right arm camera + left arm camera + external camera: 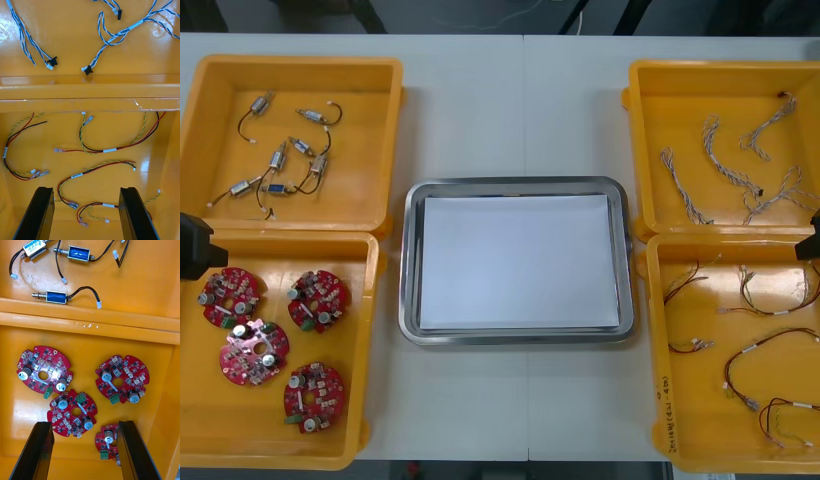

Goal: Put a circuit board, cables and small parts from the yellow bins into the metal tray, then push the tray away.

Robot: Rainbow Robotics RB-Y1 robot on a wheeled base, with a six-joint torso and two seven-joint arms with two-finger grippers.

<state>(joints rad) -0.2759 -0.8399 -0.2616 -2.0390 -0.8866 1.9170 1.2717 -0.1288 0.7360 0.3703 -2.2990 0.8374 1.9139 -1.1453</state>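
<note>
Four boards (253, 352) are lying flat in the near left bin (210, 420), and the tray (515, 185), white inside, is holding nothing yet, so I am judging that the task is only beginning and a board is the first thing to take. The left gripper (84, 423) is hanging over this bin with its fingers (39, 453) standing apart and gripping nothing. The middle board (73, 412) is lying just ahead of the fingertips, about on the line between them. A second board (107, 440) is lying closer, beside one finger and partly hidden by it. Two more are lying farther ahead, one to each side, near the wall that is dividing this bin from the next. The boards are round, so they are giving no long axis to align with, and the middle board is asking only for a short move forward and down. It is lying very close to the far left board, touching or not I cannot tell. The tray is sitting in the middle of the desk (515, 110), to the robot's right of this bin. The right gripper (86, 189) is hanging over the near right bin (690, 420), fingers also apart above red and yellow cables (110, 150), so the left arm is the nearer one to the boards.
</note>
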